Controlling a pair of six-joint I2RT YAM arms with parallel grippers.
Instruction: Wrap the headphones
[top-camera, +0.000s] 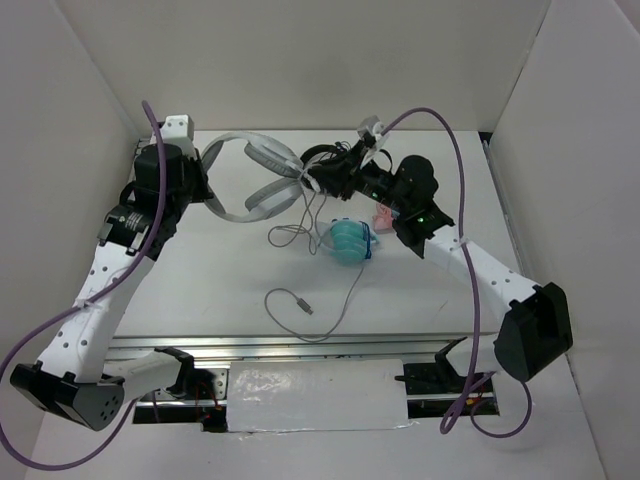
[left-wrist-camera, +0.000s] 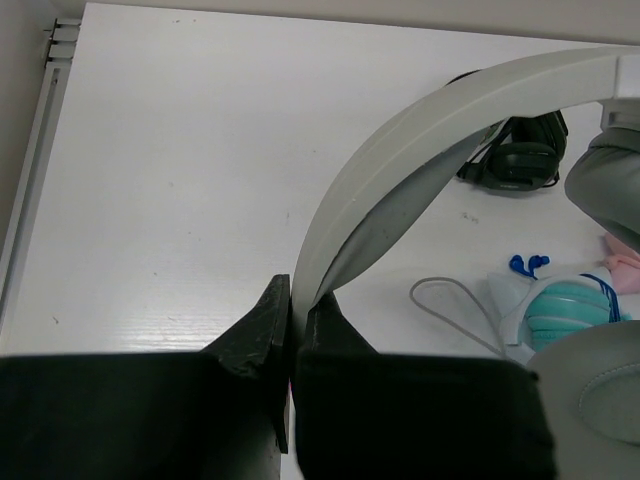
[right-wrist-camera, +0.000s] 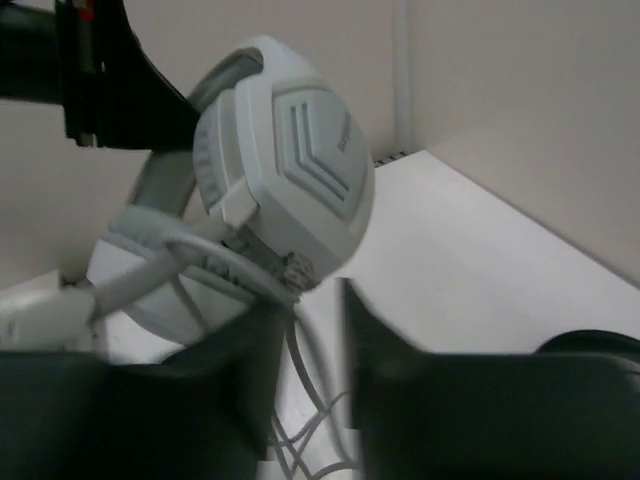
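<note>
While the left hand (left-wrist-camera: 292, 292) pinches the headphones (left-wrist-camera: 420, 120) near the back wall (top-camera: 320, 60), the right hand (right-wrist-camera: 315, 305) is closing.

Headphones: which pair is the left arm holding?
The white-and-grey pair, headband pinched in the left fingers; the teal object and black pair lie on the table.

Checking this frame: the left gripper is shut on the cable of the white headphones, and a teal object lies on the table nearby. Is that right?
Not quite. The left gripper is shut on the headband of the white headphones, not the cable; the left wrist view shows the band pinched between its fingers. The teal object does lie on the table nearby.
</note>
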